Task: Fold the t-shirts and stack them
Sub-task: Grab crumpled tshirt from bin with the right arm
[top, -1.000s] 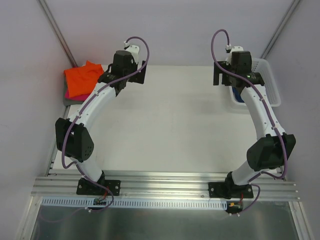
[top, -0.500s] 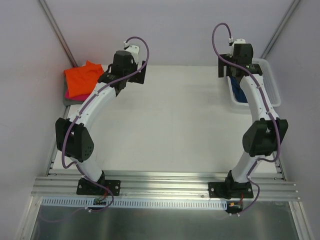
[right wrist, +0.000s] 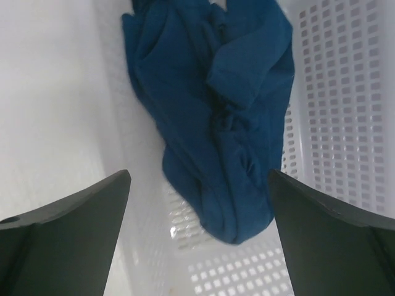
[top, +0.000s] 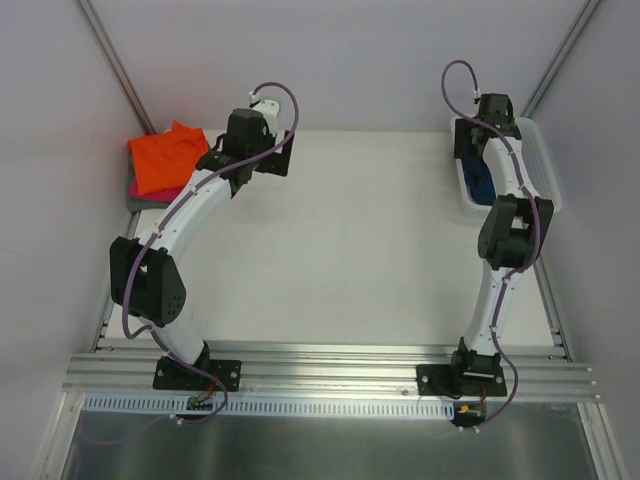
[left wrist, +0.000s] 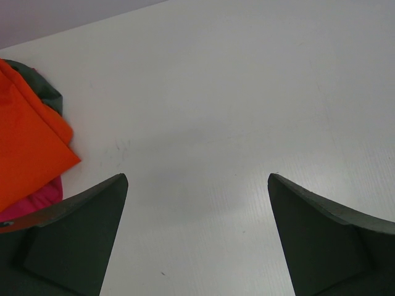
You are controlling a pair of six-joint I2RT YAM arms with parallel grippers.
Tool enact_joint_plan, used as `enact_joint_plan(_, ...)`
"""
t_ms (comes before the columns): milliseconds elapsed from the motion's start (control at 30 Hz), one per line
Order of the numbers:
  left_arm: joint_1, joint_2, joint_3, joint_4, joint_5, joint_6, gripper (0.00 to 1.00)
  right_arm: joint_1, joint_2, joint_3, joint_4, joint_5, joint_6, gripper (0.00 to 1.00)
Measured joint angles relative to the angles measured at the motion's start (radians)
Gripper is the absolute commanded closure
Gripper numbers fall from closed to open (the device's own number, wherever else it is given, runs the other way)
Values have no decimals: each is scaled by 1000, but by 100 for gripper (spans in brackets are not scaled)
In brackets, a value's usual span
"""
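The right claw (right wrist: 197,179) hangs over the white basket (right wrist: 345,123) with its fingers spread wide, pinching nothing. The crumpled blue t-shirt (right wrist: 210,111) lies in the basket just below and ahead of it. The left claw (left wrist: 197,185) is also spread and empty above the bare counter (left wrist: 247,92). Off to its left a folded orange t-shirt (left wrist: 24,148) rests on a pink one (left wrist: 40,197), with grey cloth (left wrist: 46,92) showing behind them.

White arm links (top: 190,205), black joint housings (top: 148,283); purple cable (top: 275,85) looping off each wrist; black base plates (top: 197,374); dark wedge fingers (left wrist: 68,240).
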Motion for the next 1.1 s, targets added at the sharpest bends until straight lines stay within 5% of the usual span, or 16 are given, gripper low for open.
enact_joint_plan(367,0,-43,-103,-19,16,-1,1,-84,161,120,72,30,-18,4)
enact_joint_plan(467,0,-43,-111,-19,21,-7,1,-80,185,120,89,39,-32,18)
enact_joint_plan(600,0,-45,-112,-22,34,-14,1,-77,211,120,105,41,-48,60)
enact_joint_plan(667,0,-49,-114,-22,35,-15,1,-75,217,120,107,40,-44,64)
enact_joint_plan(767,0,-58,-118,-23,37,-16,1,-73,218,120,108,40,-48,99)
enact_joint_plan(1100,0,-69,-130,-23,66,-18,1,-79,187,102,85,5,-17,99)
